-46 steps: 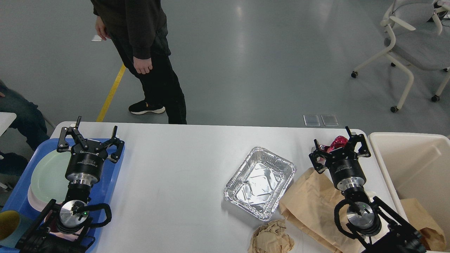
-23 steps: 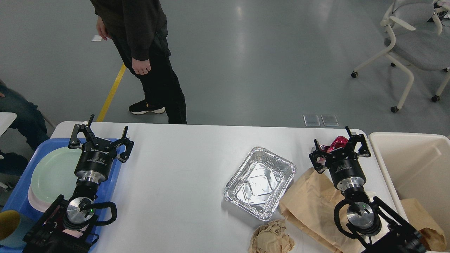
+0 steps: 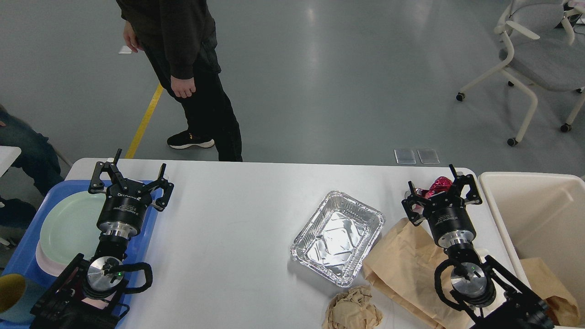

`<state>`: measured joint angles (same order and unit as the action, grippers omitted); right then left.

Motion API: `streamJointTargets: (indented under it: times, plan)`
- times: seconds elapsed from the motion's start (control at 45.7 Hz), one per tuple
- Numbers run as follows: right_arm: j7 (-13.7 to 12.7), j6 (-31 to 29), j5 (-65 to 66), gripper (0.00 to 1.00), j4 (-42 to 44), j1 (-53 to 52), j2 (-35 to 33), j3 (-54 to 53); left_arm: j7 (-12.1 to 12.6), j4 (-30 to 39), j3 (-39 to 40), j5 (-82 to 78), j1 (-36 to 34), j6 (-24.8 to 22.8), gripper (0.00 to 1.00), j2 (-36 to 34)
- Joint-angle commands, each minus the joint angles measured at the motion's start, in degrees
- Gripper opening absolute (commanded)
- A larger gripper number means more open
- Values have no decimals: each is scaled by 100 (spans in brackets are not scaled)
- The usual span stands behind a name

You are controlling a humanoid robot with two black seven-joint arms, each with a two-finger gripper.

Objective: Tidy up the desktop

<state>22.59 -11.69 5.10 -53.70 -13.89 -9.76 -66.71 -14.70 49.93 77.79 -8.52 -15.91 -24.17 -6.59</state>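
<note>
- Spanning the whole lower view: white table (image 3: pixel 237 219), foil pan (image 3: pixel 337 236) sitting right of centre.
- Left tool (image 3: pixel 131 180): fingers spread, empty, well left of pan, over blue tray (image 3: pixel 137 242) edge.
- Right tool (image 3: pixel 441 188): fingers apart, empty, above table in front of red wrapper (image 3: pixel 438 185), right of pan.
- Brown bag (image 3: pixel 402 260) touching pan's right side.

Desktop (image 3: pixel 237 219) carries foil tray (image 3: pixel 337 237), paper bag (image 3: pixel 404 265), perhaps wrapper (image 3: pixel 438 185).

desktop (image 3: pixel 237 237): large white rectangular top, rounded corners, smooth and matte, lying flat; far edge runs across mid-frame, near part cut off by the frame's lower edge.
</note>
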Motion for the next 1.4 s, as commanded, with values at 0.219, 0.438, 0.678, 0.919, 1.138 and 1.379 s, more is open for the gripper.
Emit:
streamJointTargets:
  times: [0.219, 0.438, 0.678, 0.919, 1.138, 1.379]
  plan:
    - [0, 0, 0, 100, 0, 0, 0, 0, 2, -1, -1, -1, 0, 0, 96, 0]
    - [0, 0, 0, 100, 0, 0, 0, 0, 2, -1, -1, -1, 0, 0, 96, 0]
    - [0, 0, -17, 100, 0, 0, 0, -9, 2, -1, -1, -1, 0, 0, 96, 0]
    - [-114, 9, -228, 100, 53, -149, -289, -97, 2, 8, -1, -1, 0, 0, 96, 0]
    - [-430, -88, -650, 100, 0, -211, -852, -53, 2, 8, -1, -1, 0, 0, 96, 0]
    - [-413, -123, -712, 100, 123, -343, -984, -35, 2, 8, -1, -1, 0, -8, 96, 0]
